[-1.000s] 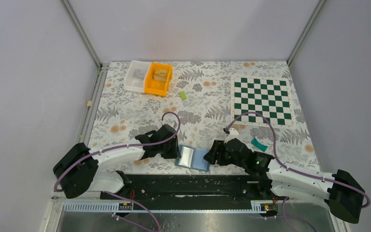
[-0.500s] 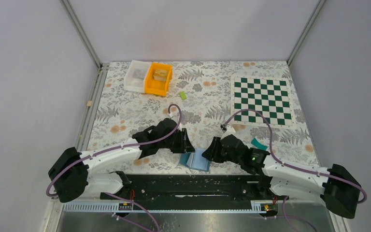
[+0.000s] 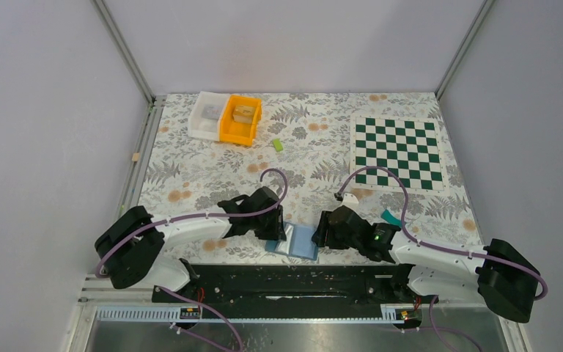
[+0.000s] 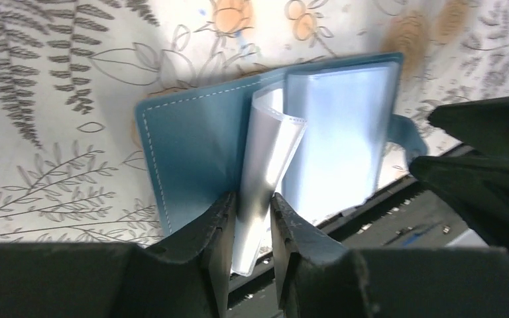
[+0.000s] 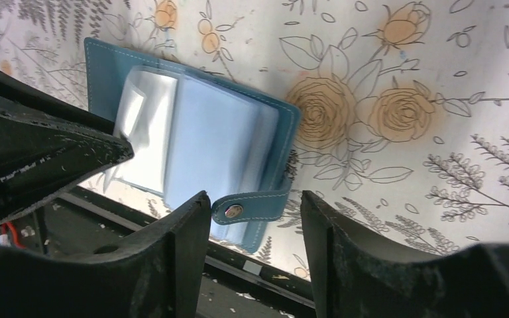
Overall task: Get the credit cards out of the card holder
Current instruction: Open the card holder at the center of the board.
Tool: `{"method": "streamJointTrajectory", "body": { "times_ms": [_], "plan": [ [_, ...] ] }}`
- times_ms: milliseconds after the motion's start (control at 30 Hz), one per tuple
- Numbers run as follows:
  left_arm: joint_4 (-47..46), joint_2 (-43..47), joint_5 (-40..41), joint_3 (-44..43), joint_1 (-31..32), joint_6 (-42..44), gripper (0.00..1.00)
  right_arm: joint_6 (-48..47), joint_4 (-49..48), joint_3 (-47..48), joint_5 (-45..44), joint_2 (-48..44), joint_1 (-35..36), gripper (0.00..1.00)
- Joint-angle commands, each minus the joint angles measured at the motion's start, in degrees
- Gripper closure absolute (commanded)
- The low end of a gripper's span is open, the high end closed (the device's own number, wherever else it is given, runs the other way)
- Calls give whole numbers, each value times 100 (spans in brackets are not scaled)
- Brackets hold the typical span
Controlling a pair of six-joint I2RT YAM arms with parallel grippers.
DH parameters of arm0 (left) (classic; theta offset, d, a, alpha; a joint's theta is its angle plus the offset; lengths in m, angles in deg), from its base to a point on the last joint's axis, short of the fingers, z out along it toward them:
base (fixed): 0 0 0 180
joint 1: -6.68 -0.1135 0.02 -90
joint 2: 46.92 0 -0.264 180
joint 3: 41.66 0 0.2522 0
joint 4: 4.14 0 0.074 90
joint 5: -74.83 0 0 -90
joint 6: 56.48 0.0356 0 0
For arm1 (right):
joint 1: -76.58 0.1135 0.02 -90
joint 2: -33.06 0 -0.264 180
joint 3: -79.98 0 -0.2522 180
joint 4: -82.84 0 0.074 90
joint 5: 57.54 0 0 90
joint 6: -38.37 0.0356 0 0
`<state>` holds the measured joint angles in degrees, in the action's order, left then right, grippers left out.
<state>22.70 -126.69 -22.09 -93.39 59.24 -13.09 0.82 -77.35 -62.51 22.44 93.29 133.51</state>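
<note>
The blue card holder (image 3: 302, 242) lies open near the table's front edge, between both grippers. In the left wrist view its blue cover (image 4: 192, 149) is flat and one clear sleeve (image 4: 265, 159) stands up from the stack of sleeves (image 4: 338, 132). My left gripper (image 4: 252, 199) is partly open around that raised sleeve. My right gripper (image 5: 253, 199) is open, with the holder's snap strap (image 5: 252, 207) between its fingers, touching neither pad. One teal credit card (image 3: 391, 218) lies on the table beside the right arm. No card shows inside the sleeves.
A white bin (image 3: 208, 115) and an orange bin (image 3: 240, 119) stand at the back left, with a lime-green block (image 3: 277, 144) nearby. A chessboard (image 3: 397, 152) lies at the back right. The black base rail (image 3: 293, 279) runs just in front of the holder.
The left gripper rose, came down again over the holder's left half, and now has a sleeve lifted. The right gripper edged down.
</note>
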Motion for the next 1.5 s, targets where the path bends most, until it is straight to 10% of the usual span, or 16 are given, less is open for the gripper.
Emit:
{"method": "streamJointTrajectory", "body": {
  "times_ms": [0,567,900,1467],
  "plan": [
    [104,-80,535,26,28,152,75,-85,214,66,-345,31,-32,39],
    [-152,-290,668,448,28,-49,79,392,-2130,-856,412,533,-50,46],
    [-297,-276,571,528,27,-110,79,132,-3091,-1287,445,-346,-129,99],
    [708,430,924,-228,-40,91,70,68,-2658,-1313,267,-829,-134,100]
  ]
}}
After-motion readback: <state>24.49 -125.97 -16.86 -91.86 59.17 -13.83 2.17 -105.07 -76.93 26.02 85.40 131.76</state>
